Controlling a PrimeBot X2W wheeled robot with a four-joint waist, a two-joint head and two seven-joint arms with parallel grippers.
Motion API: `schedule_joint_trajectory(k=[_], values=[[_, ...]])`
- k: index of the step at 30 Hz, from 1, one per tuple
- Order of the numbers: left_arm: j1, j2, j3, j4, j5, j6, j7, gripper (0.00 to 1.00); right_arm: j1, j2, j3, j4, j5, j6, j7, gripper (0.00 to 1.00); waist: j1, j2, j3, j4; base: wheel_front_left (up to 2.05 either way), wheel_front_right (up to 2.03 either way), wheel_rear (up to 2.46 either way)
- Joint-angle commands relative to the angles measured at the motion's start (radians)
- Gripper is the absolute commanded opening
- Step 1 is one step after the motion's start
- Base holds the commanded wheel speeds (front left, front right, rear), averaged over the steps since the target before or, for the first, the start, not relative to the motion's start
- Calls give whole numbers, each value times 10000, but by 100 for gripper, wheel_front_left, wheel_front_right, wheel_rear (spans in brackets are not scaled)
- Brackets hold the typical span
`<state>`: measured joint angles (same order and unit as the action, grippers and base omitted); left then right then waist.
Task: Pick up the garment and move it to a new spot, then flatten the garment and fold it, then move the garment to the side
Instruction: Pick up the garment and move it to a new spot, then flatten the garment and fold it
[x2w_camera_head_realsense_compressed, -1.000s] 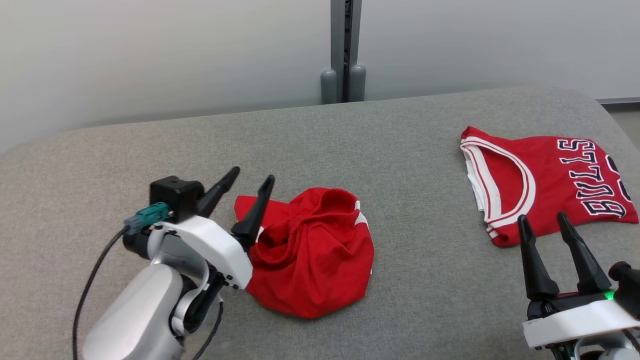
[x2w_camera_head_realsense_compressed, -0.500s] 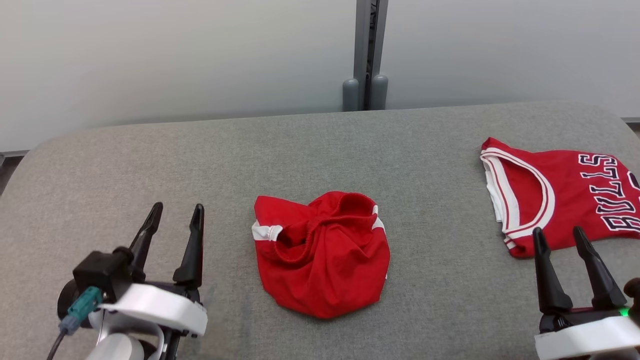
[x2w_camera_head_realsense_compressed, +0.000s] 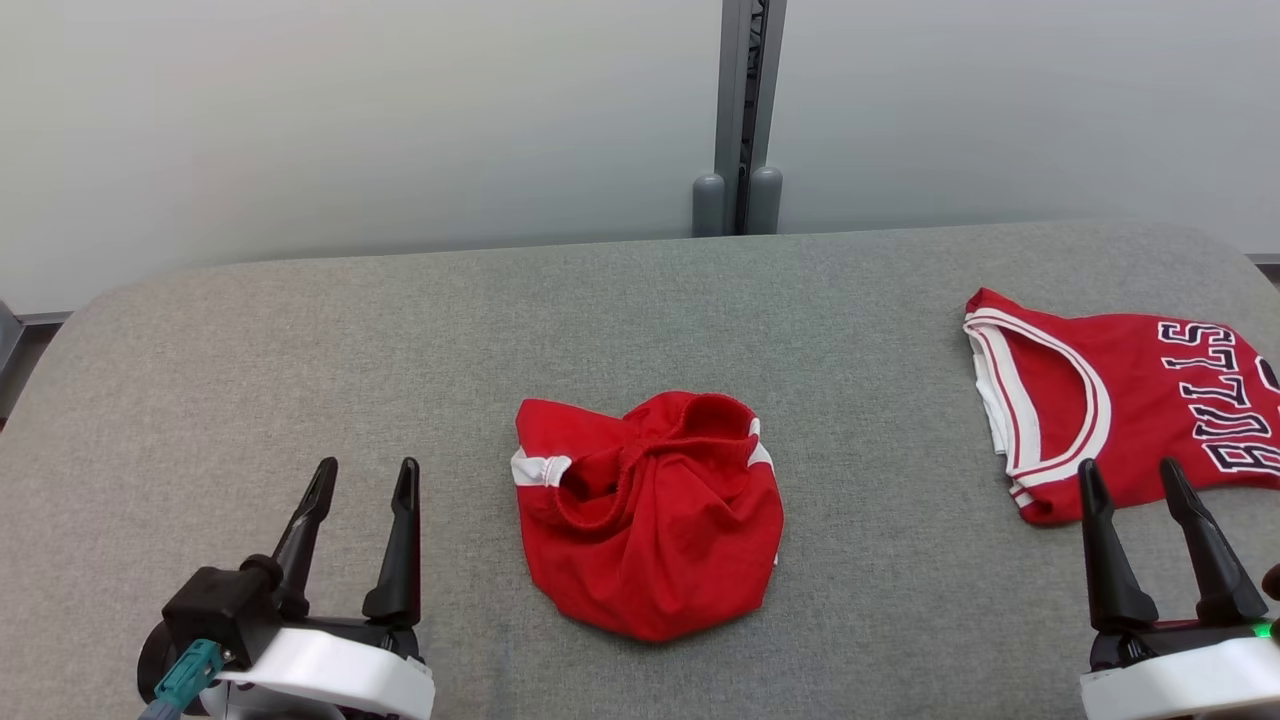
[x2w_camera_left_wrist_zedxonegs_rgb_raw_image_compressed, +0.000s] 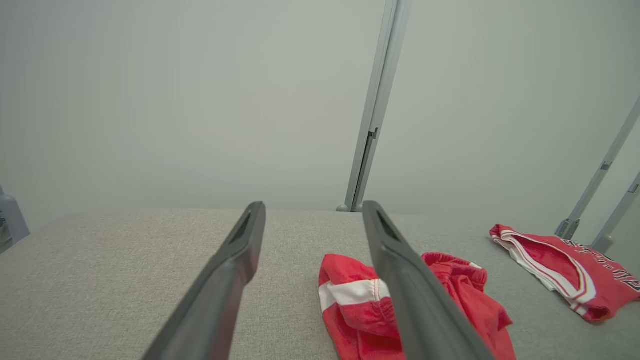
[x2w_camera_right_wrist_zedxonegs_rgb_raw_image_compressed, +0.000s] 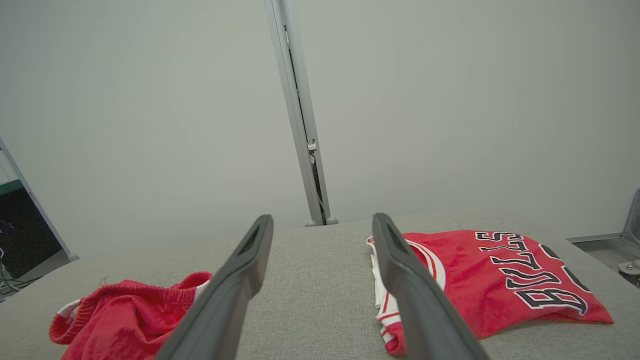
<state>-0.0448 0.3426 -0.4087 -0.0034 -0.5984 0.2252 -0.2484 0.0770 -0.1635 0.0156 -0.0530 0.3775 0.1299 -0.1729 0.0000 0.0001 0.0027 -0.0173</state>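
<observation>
Change since a second ago: my left gripper (x2w_camera_head_realsense_compressed: 366, 467) was leaning in at the left edge of the crumpled red shorts (x2w_camera_head_realsense_compressed: 650, 520); it has drawn back to the lower left, clear of them. My head camera has shifted too, so the whole scene sits differently in frame.
Left gripper: fingers spread apart with nothing between them. In the left wrist view (x2w_camera_left_wrist_zedxonegs_rgb_raw_image_compressed: 314, 206) the shorts (x2w_camera_left_wrist_zedxonegs_rgb_raw_image_compressed: 360, 300) lie ahead and to the right, partly behind my right-hand finger.
Right gripper (x2w_camera_head_realsense_compressed: 1129, 467): fingers apart and empty, at the lower right. In the right wrist view (x2w_camera_right_wrist_zedxonegs_rgb_raw_image_compressed: 322, 217) one finger crosses in front of the Bulls jersey (x2w_camera_right_wrist_zedxonegs_rgb_raw_image_compressed: 500, 280); I cannot tell any contact.
Shorts: a bunched heap in the middle of the cushion, between my two grippers and touching neither. The waistband opening faces up at the far side, and a white trim band shows at the left. Not yet flattened or folded.
Bulls jersey (x2w_camera_head_realsense_compressed: 1130, 400): lying flat and folded at the right end, white-trimmed opening toward the shorts, well apart from them.
Surface: grey fabric-covered cushion (x2w_camera_head_realsense_compressed: 400, 330) with rounded corners.
Backdrop: pale wall with a grey upright post (x2w_camera_head_realsense_compressed: 745, 100) behind the far edge.
</observation>
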Motion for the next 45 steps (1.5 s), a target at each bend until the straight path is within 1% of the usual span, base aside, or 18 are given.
schedule_joint_trajectory(k=[1, 4, 17, 45], values=[[-28, 20, 8, 23, 49, -52, -70, 100, 82, -46, 19, -60, -21, 20, 60, 100, 0, -1, 18, -7, 0, 0, 0], [-147, -58, -6, 75, 50, -114, -80, 100, 38, -41, 61, -95, -19, 20, 97, 100, 0, -1, 42, -23, 0, 0, 0], [-245, -210, -26, 259, 177, -137, -122, 100, 15, -78, 75, -122, 11, 20, 170, 100, 0, -1, 111, -41, 0, 0, 0], [-373, -316, -51, 427, 64, -231, -147, 100, -97, -156, 128, -84, -1, 20, 196, 100, 0, -1, 247, 171, 0, 0, 0]])
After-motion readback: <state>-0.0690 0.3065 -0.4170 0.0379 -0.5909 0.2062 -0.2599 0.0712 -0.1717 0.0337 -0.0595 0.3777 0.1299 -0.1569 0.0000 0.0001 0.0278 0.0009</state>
